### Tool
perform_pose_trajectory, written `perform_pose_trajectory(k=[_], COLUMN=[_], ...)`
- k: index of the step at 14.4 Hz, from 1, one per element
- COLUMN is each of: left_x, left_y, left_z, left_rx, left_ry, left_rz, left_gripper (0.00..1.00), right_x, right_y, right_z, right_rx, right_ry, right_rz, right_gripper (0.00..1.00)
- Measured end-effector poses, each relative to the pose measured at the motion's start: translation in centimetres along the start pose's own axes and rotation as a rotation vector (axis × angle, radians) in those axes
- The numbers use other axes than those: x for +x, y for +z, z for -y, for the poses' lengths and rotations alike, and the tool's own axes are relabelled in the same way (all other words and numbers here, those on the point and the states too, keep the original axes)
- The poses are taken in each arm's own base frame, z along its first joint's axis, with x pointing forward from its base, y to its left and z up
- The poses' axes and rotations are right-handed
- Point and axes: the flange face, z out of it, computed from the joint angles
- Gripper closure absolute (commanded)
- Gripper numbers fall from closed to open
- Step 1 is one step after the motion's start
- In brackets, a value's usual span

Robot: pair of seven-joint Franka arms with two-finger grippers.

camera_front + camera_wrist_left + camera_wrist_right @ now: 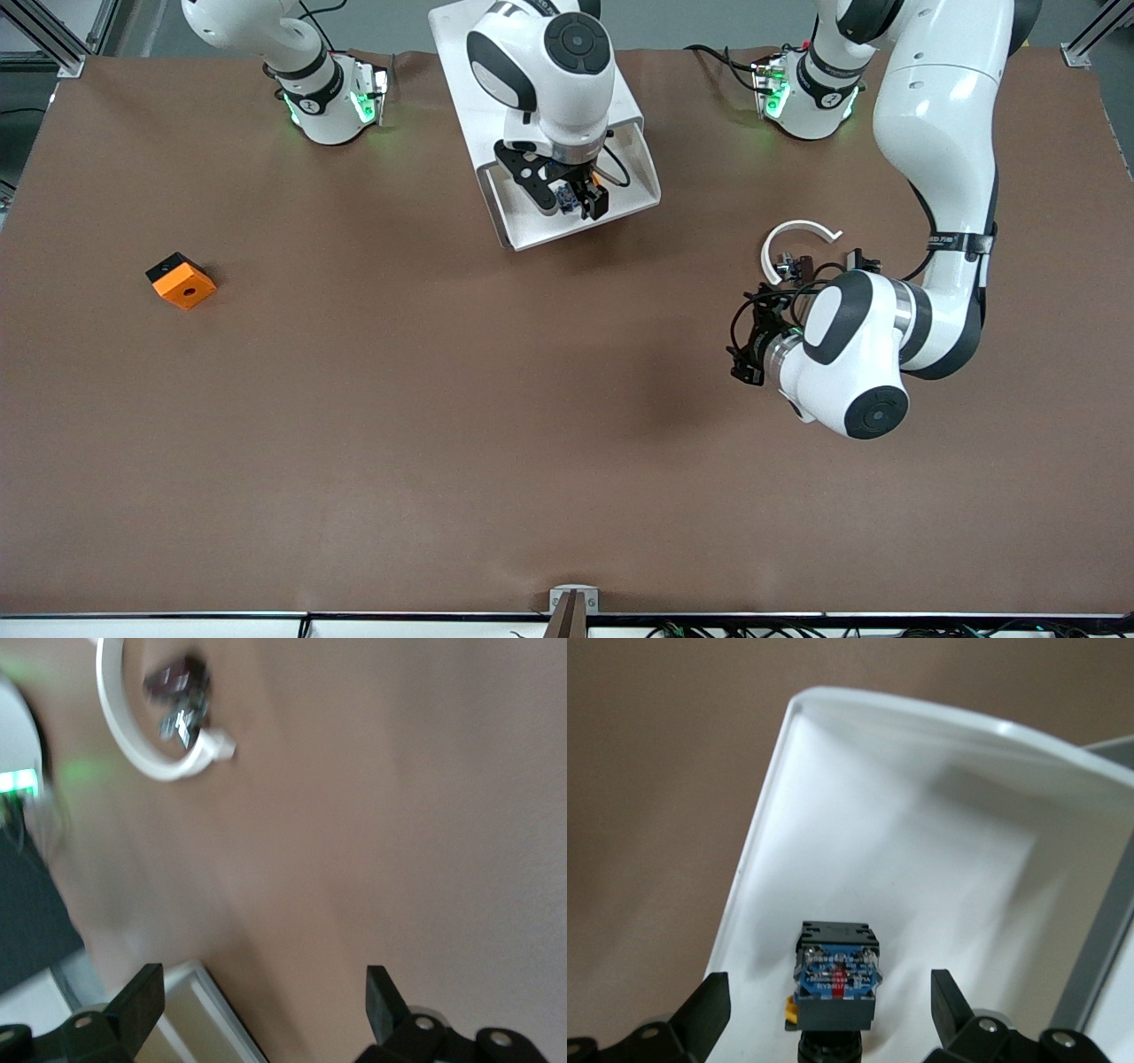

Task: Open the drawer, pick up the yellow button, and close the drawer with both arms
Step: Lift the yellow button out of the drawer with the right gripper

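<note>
The white cabinet (465, 62) stands between the two arm bases, and one drawer (524, 236) is pulled out toward the front camera. The button (565, 197) lies on the drawer floor (921, 833). Its dark body with a blue label (837, 979) faces up, and a bit of orange-yellow shows at its side. My right gripper (570, 202) (830, 992) hangs open in the drawer, one finger on each side of the button and not touching it. My left gripper (737, 341) (264, 983) is open and holds nothing, over bare table beside the white band.
A white curved band (797, 232) (133, 744) with a small dark-red and silvery piece inside its curve lies toward the left arm's end. An orange cube with a hole (182, 281) sits toward the right arm's end. A white-rimmed beige corner (199, 1014) shows near the left fingers.
</note>
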Motion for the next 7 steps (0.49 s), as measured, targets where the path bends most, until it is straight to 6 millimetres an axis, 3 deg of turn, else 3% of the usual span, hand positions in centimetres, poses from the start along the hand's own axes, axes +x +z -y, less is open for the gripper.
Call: perform_pose_trajectory(k=[1, 2, 3, 7], left_x=[0.4, 0.7, 0.9, 1.1], left_y=[-0.5, -1.0, -1.4, -1.7], left_z=[0.2, 0.5, 0.7, 0.9], left_rx=[-0.006, -0.011, -0.015, -0.008], left_ry=[0.073, 0.141, 0.203, 0.417], left_rz=[-0.030, -0.047, -0.056, -0.074], left_gripper=[0.00, 0.00, 0.00, 0.00], right_x=[-0.3, -0.4, -0.3, 1.1], right_y=[0.4, 0.4, 0.4, 0.5], right_z=[0.0, 0.1, 0.1, 0.5], right_rx=[-0.005, -0.003, -0.001, -0.003], right_ry=[-0.004, -0.005, -0.003, 0.021], right_rz=[-0.002, -0.002, -0.002, -0.005], right_gripper=[0.05, 0.27, 0.38, 0.56])
